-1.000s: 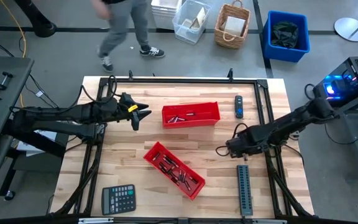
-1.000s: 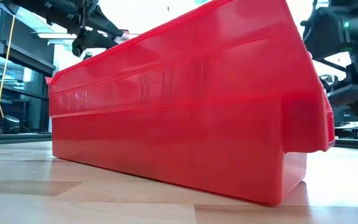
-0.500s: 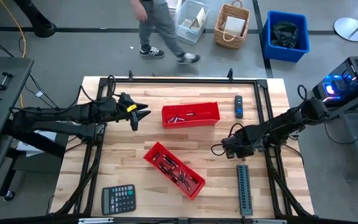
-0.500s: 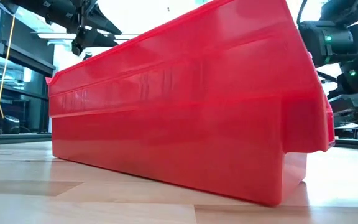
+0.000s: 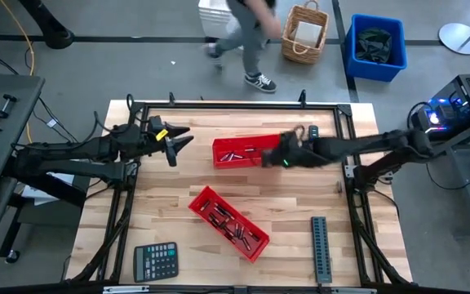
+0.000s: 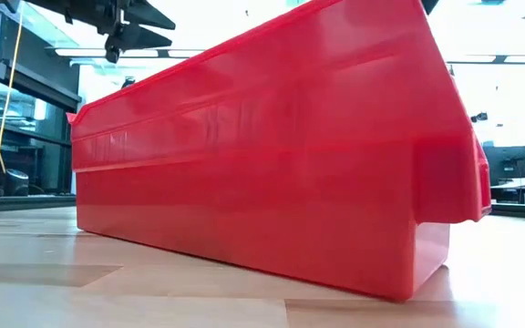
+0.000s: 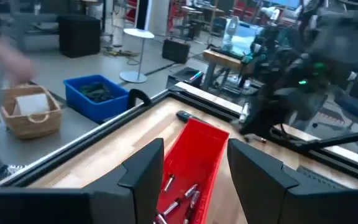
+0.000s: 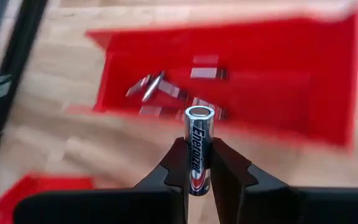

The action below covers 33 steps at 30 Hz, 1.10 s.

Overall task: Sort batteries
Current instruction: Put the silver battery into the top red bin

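1. The right gripper (image 5: 277, 158), which a second ago hung low over the counter (image 5: 170, 220) near the grey ridged strip (image 5: 321, 249), now reaches across to the right end of the upper red tray (image 5: 250, 151).
2. Its fingers are clenched on a single battery (image 8: 199, 149), held upright between the fingertips in the right wrist view, with the tray's loose batteries (image 8: 160, 90) beyond it.
3. The left gripper (image 5: 179, 141) hangs just left of that same tray, shifted slightly toward the counter's far edge, its fingers apart and holding nothing.
4. The lower red tray (image 5: 227, 222) lies unmoved, with many batteries inside.
5. The person (image 5: 247, 33) on the floor beyond has walked further right.
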{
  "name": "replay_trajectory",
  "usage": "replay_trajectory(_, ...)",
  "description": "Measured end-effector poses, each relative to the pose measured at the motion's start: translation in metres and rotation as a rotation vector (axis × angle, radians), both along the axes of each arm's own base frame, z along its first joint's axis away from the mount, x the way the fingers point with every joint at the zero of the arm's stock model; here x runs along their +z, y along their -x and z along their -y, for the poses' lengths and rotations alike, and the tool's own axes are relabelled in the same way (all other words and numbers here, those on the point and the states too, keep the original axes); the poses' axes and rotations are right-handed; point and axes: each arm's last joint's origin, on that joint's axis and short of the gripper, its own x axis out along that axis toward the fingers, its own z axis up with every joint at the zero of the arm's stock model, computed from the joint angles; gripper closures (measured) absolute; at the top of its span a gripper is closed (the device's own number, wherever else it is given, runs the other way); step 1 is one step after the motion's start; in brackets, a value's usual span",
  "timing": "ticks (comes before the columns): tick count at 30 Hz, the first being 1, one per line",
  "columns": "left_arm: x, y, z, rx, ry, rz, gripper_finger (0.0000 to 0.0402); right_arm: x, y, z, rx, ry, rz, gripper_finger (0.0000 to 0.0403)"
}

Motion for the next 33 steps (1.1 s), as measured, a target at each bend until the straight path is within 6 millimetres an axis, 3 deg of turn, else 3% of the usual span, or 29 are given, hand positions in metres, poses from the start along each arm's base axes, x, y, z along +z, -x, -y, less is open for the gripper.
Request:
replay_trajectory(3,-0.001,-0.001,0.0,0.008,0.025,0.004,0.0229,-0.008,-0.02,0.027,0.05,0.016,-0.016,0.0363)
replay_trajectory(8,-0.001,-0.001,0.0,0.018,0.036,0.012,0.0229,-0.036,-0.038,0.052,0.108,-0.049,-0.1,0.0284)
replay_trajectory(13,-0.001,-0.001,0.0,0.024,0.059,0.021,0.0229,-0.028,-0.035,0.059,0.183,-0.027,-0.158,0.0204)
replay_trajectory(17,-0.001,0.0,0.0,0.034,0.058,0.022,0.0229,0.002,-0.008,0.049,0.136,0.039,-0.285,0.0177)
replay_trajectory(21,-0.001,0.0,-0.001,0.062,0.052,0.021,0.0229,0.022,0.033,0.025,0.071,0.015,-0.398,0.0173)
replay_trajectory(23,-0.001,0.0,-0.002,0.072,0.05,0.021,0.0229,0.012,0.055,0.011,0.029,-0.058,-0.508,0.0173)
replay_trajectory(27,-0.001,0.0,-0.002,0.076,0.042,0.018,0.0229,-0.032,0.086,-0.007,-0.044,-0.217,-0.682,0.0173)
replay_trajectory(33,-0.001,0.0,-0.002,0.078,0.042,0.018,0.0229,-0.087,0.118,-0.008,-0.228,-0.373,-0.829,0.0172)
